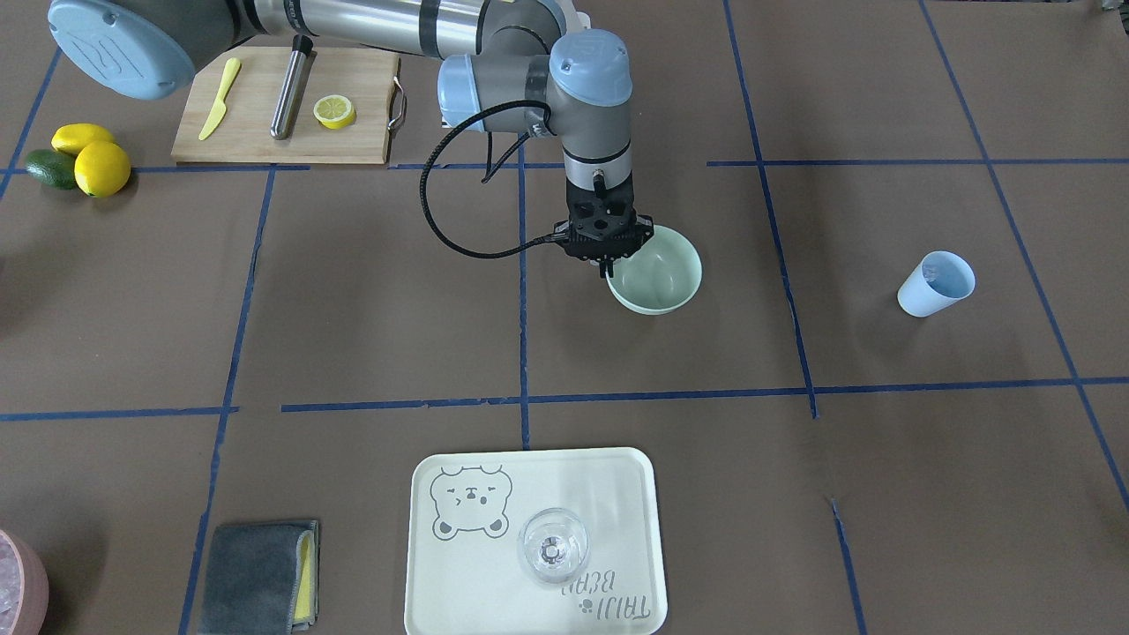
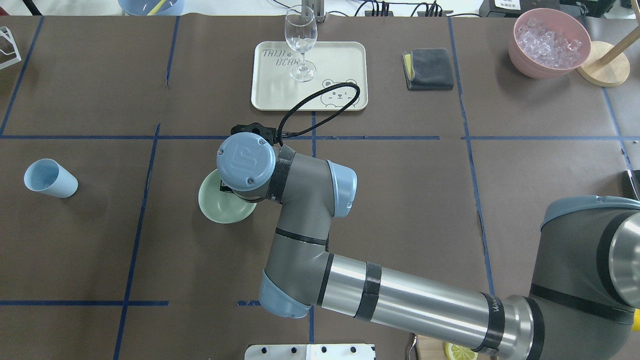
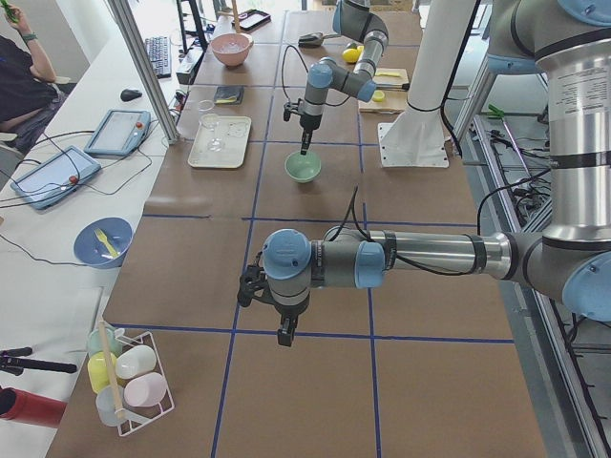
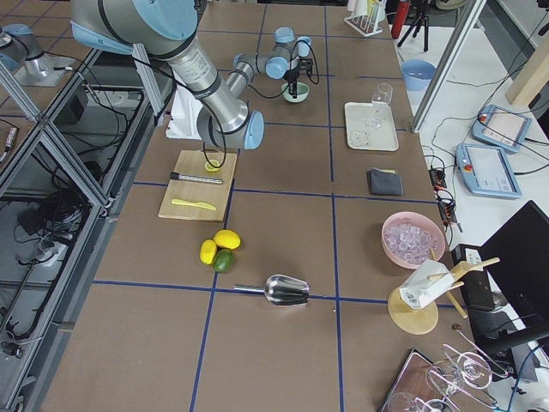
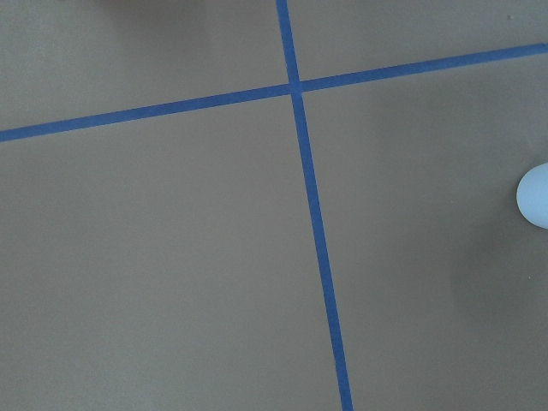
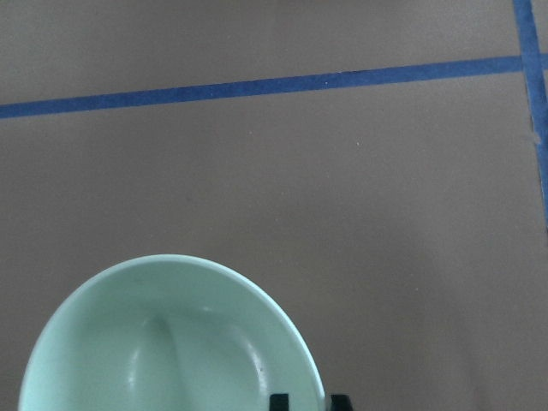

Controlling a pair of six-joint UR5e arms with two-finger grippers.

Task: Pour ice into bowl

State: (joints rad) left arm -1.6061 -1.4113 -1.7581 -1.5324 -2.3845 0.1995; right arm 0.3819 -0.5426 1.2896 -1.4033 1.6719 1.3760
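Observation:
The pale mint-green bowl (image 1: 661, 282) stands empty near the table's middle; it also shows in the overhead view (image 2: 220, 210) and the right wrist view (image 6: 171, 342). My right gripper (image 1: 609, 267) points straight down at the bowl's rim. In the right wrist view its fingertips (image 6: 278, 401) stand close together astride the rim, one inside and one outside, and the gripper (image 6: 308, 401) is opening to let the bowl go. The ice (image 2: 550, 40) lies heaped in a pink container (image 2: 522, 55) at the far right corner. My left gripper (image 3: 284, 334) hangs over bare table; I cannot tell whether it is open.
A light blue cup (image 1: 935, 284) stands to the robot's left of the bowl. A cream tray (image 1: 617, 494) holds a clear glass (image 1: 551, 547). A grey cloth (image 1: 256, 573), a cutting board (image 1: 353, 141), lemons (image 1: 101, 168) and a metal scoop (image 4: 287, 290) lie around.

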